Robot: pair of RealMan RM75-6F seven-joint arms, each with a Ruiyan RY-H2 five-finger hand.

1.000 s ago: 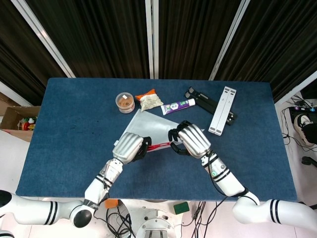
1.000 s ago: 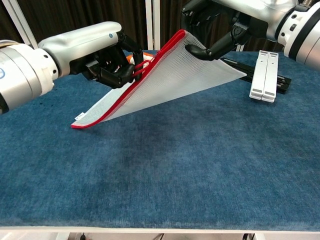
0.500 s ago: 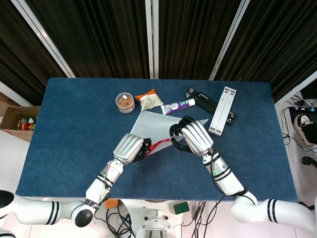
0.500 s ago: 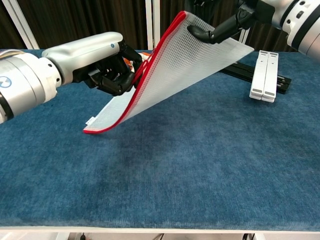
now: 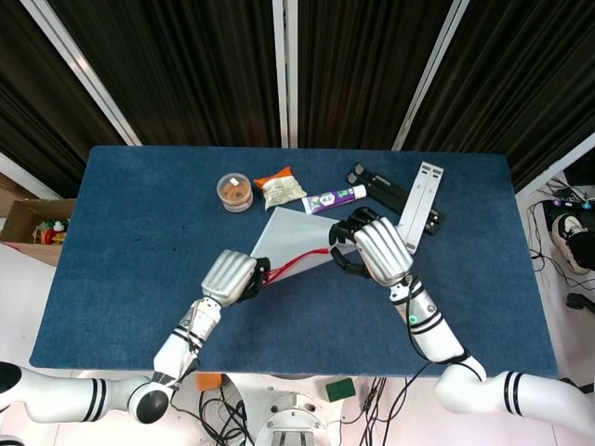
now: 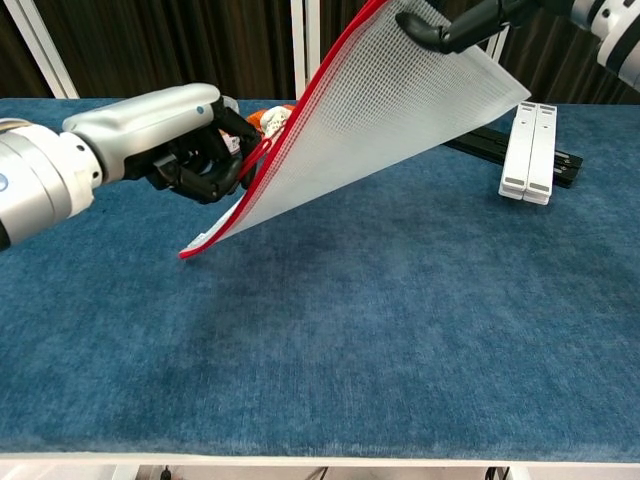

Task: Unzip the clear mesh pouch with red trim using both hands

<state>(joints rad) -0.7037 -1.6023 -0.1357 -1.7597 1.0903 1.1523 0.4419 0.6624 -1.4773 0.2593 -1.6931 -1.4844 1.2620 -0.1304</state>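
Note:
The clear mesh pouch [image 6: 380,110] with red trim hangs tilted above the blue table [image 6: 400,330], lifted off the cloth. My right hand [image 5: 374,249] grips its raised upper corner; in the chest view only the dark fingers [image 6: 445,30] show at the top edge. My left hand [image 6: 175,145] holds the lower stretch of the red zipper edge [image 6: 262,160], pinching something red there, likely the pull. From the head view the pouch [image 5: 288,237] spans between the left hand [image 5: 231,276] and the right one.
Behind the pouch lie a round jar [image 5: 235,192], an orange snack packet [image 5: 281,186] and a toothpaste tube [image 5: 335,198]. A black bar [image 5: 383,190] and a white folded stand [image 5: 418,206] sit at the right.
The right hand has risen and moved right, lifting the pouch's upper corner. The left hand has slid left and lower along the red edge. The pouch now hangs steeper and higher.

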